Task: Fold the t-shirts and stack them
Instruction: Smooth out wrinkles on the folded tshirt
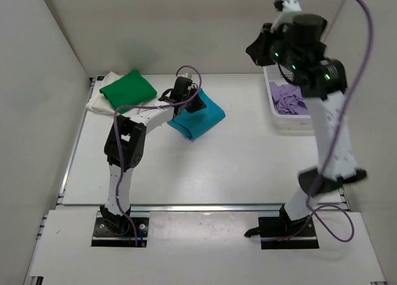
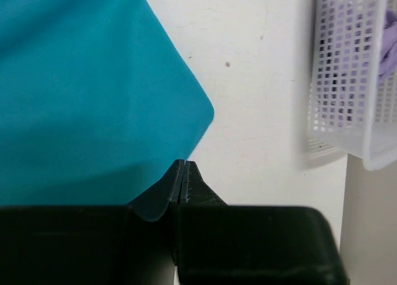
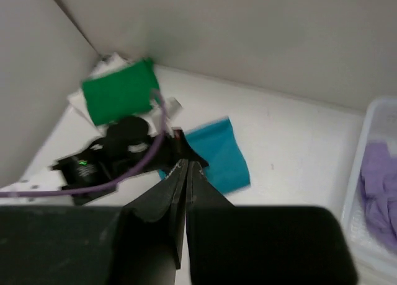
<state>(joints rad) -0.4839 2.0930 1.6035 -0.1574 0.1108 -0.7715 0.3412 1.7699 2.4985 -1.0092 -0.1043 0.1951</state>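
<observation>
Teal t-shirt, soft and floppy, lies folded toward the counter's far edge, likely best pinched at a hem; left gripper is closed, though whether it pinches the shirt cannot be told, and right gripper is closed, empty.

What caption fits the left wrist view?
Shut fingers at the edge of the folded teal t-shirt; white mesh basket at right.

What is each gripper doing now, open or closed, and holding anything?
Left gripper: jaws closed at the edge of the teal shirt; whether they pinch it cannot be told.
Right gripper: jaws closed, holding nothing.
</observation>
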